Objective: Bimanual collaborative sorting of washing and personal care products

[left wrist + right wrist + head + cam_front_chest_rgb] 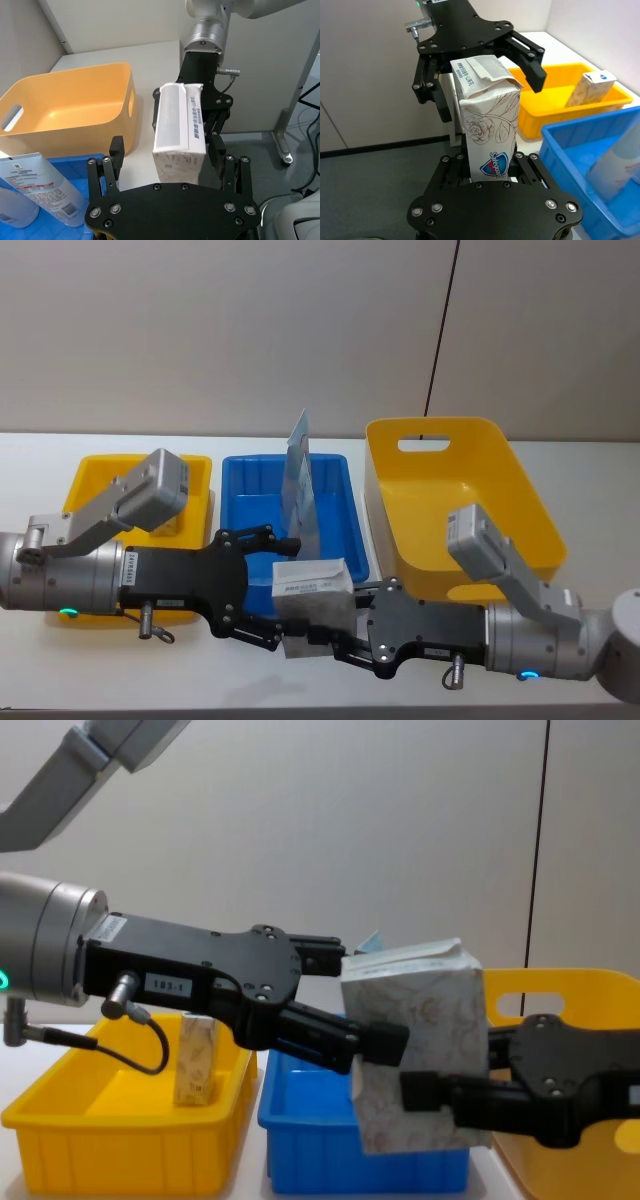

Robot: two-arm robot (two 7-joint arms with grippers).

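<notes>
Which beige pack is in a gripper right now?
The large pack, clamped in the right gripper with the left gripper open around it; the small pack sits in the left yellow bin.

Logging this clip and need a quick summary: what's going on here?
Looks like a handover in front of the blue bin. The right tool is shut on the large speckled pack, while the left tool faces it, fingers spread open around the pack's top end, not clamped. A small pack stands in the left yellow bin; light-blue pouches stand in the blue bin.
</notes>
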